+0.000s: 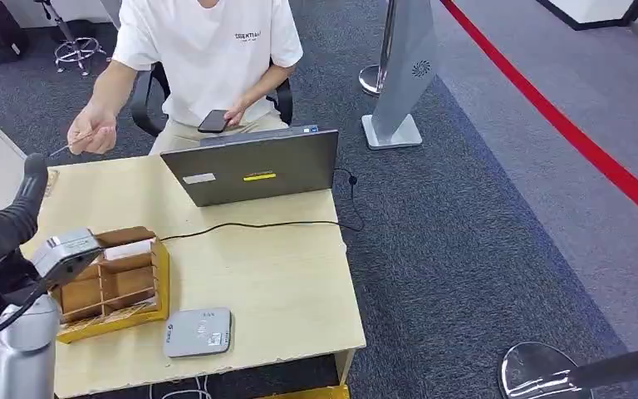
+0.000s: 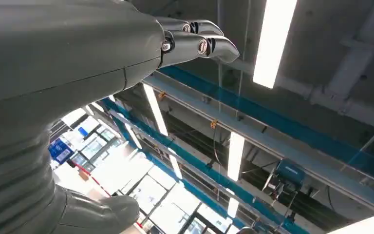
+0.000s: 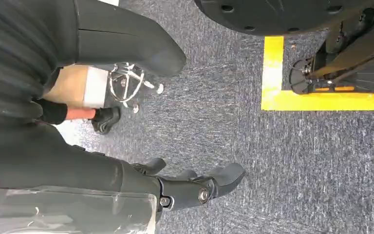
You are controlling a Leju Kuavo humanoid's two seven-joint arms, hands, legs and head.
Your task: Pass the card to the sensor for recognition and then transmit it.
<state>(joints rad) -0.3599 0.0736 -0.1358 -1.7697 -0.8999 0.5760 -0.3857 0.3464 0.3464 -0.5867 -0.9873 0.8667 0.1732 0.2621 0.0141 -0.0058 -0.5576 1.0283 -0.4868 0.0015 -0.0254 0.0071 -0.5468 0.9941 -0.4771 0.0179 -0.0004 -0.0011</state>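
While the left hand (image 2: 195, 41) points up with fingers apart and nothing in it, the right hand (image 3: 195, 187) hangs over carpet, equally unladen. A person's hand (image 1: 91, 131) pinches the card (image 1: 68, 148) past the table's (image 1: 282, 283) far-left corner; the sensor (image 1: 198, 332) lies near the front edge, beside the wooden organizer (image 1: 116, 283).

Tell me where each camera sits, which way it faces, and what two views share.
Head view: high on the body, looking down at the table, reader, laptop and a seated person; the left arm shows.
Left wrist view: behind the left hand, facing up at ceiling lights.
Right wrist view: behind the right hand, facing down at carpet.
Head and right wrist views share the grey carpet.
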